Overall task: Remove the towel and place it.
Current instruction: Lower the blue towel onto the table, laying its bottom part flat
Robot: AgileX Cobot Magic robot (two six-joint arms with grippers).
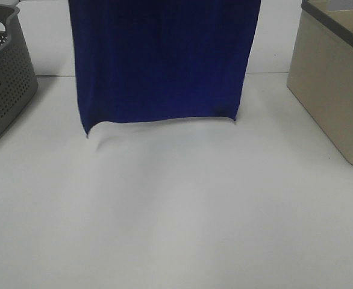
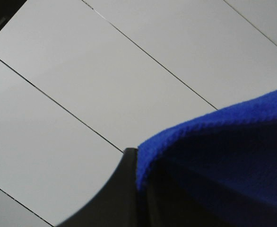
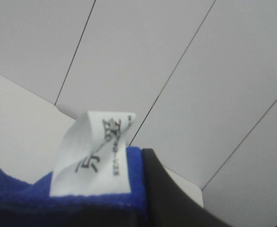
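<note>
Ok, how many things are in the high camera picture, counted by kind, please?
towel: 1
baskets: 2 (grey basket, beige basket)
total: 3

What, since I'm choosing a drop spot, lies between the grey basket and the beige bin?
Only the hanging towel lies between grey basket and beige bin in the exterior high view; the white table there is bare.
</note>
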